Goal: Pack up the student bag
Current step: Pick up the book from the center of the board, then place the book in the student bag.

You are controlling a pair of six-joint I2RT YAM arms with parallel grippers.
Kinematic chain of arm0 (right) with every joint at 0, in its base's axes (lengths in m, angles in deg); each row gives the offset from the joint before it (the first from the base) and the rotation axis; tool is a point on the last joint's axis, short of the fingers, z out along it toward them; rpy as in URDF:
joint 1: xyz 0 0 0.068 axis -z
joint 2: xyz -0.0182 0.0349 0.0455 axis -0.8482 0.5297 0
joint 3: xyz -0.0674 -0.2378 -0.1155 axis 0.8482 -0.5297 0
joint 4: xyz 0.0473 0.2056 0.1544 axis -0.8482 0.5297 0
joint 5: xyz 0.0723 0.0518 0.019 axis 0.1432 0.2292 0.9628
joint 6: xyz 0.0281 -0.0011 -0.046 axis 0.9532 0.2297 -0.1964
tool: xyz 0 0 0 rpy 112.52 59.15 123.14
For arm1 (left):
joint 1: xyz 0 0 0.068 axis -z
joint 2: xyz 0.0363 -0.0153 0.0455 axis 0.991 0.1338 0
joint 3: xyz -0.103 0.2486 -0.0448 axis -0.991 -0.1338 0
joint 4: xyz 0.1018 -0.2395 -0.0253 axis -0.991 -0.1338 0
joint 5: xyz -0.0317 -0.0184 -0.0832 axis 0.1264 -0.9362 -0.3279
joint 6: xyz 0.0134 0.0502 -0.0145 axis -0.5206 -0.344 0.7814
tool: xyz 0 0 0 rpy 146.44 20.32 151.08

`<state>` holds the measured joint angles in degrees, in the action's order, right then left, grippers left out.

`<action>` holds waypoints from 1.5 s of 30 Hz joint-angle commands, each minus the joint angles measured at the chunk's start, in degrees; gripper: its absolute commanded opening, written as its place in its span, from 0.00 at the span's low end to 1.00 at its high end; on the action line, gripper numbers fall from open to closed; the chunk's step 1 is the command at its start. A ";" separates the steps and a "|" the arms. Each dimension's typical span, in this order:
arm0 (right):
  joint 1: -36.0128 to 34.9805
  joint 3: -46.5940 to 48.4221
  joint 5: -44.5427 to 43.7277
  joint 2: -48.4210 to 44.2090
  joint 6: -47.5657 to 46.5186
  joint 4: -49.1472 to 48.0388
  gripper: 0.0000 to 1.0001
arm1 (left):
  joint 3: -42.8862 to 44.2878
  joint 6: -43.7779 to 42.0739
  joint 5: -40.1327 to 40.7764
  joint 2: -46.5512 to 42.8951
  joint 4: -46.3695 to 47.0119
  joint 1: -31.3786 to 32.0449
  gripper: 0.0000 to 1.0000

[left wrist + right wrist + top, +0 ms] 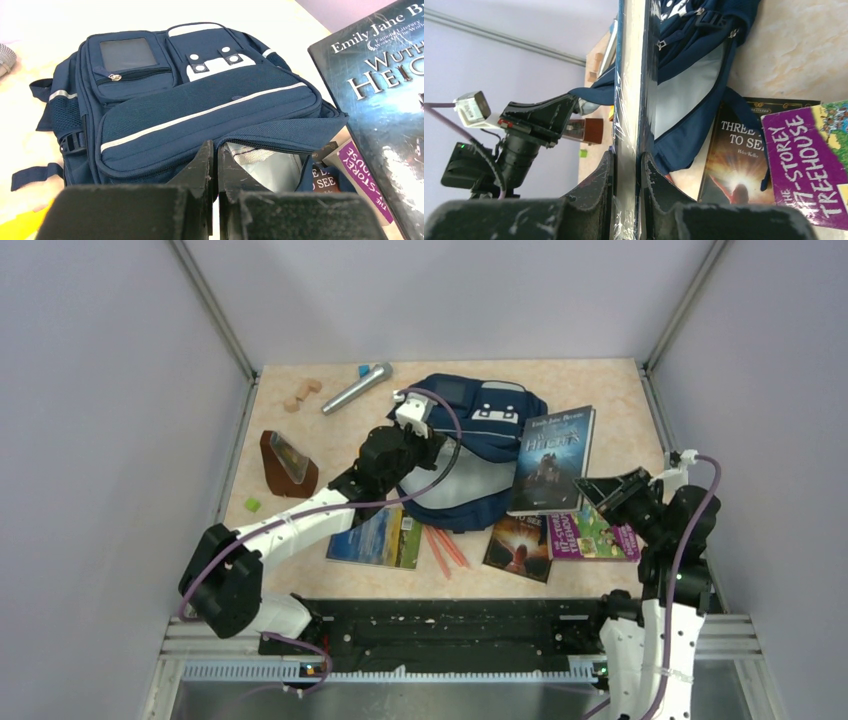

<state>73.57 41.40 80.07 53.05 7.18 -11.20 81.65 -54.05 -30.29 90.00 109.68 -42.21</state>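
Right gripper (626,165) clamps the Wuthering Heights book (634,75) by its edge, left gripper (214,150) has jaws closed at the mouth lip of the student bag (200,100), lying front-up mid-way across the table (610,390); risk: book corner snags the narrow opening and twists in the grip; only grey lining (265,170) shows inside.

From my seat the backpack (200,110) reads as matt navy woven cloth, with coarse mesh at its side, a greyish plastic window on one pocket and a smoother pale grey lining with a faint sheen. The book (390,100) has a glossy cover under shiny film, finely scratched. My left gripper (214,170) looks like matt black plastic, chipped pale along the edges. The microphone (356,388) looks like brushed silver metal, the blocks (301,393) bare wood, the table (330,440) smooth speckled beige.
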 commanded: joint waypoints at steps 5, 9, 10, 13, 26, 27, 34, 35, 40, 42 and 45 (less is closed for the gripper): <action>0.14 0.49 11.59 -6.32 7.62 -4.09 0.00 | 6.11 4.26 -0.40 2.46 4.96 -0.37 0.00; 0.09 -5.22 17.29 -8.16 13.07 -10.69 0.00 | 9.72 4.62 0.99 5.54 4.26 -0.37 0.00; 0.09 -5.81 17.43 -8.47 13.34 -10.98 0.00 | 10.89 4.74 1.39 6.52 3.98 -0.37 0.00; 0.08 -6.09 18.29 -8.27 12.36 -10.67 0.00 | 14.75 4.88 2.24 9.56 2.68 -0.37 0.00; -0.86 -9.65 20.41 -7.78 12.63 -13.12 0.00 | 25.91 4.42 1.85 17.23 0.54 -0.39 0.00; -0.87 -10.31 20.30 -7.69 12.74 -13.41 0.00 | 25.83 4.67 1.18 17.30 0.98 -0.37 0.00; -1.31 -16.67 18.54 -5.33 12.30 -17.18 0.00 | 24.10 5.24 -7.16 15.65 4.49 -0.37 0.00; -1.62 -17.53 18.22 -4.79 12.39 -18.04 0.00 | 23.64 5.39 -8.41 15.25 5.21 -0.36 0.00; -4.20 -20.31 14.15 -2.89 13.79 -22.22 0.00 | 20.21 6.54 -9.87 12.69 8.08 -0.37 0.00; -5.90 -23.72 13.69 -1.96 20.16 -30.43 0.00 | 18.99 6.89 -10.34 11.80 9.23 -0.36 0.00; -9.79 -26.74 9.58 -0.06 22.65 -36.92 0.00 | 18.64 7.04 -11.64 10.92 8.80 -0.37 0.00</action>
<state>67.95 15.96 91.78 51.93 21.76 -30.44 99.92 -48.69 -39.27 106.53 109.42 -42.47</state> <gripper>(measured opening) 0.141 0.030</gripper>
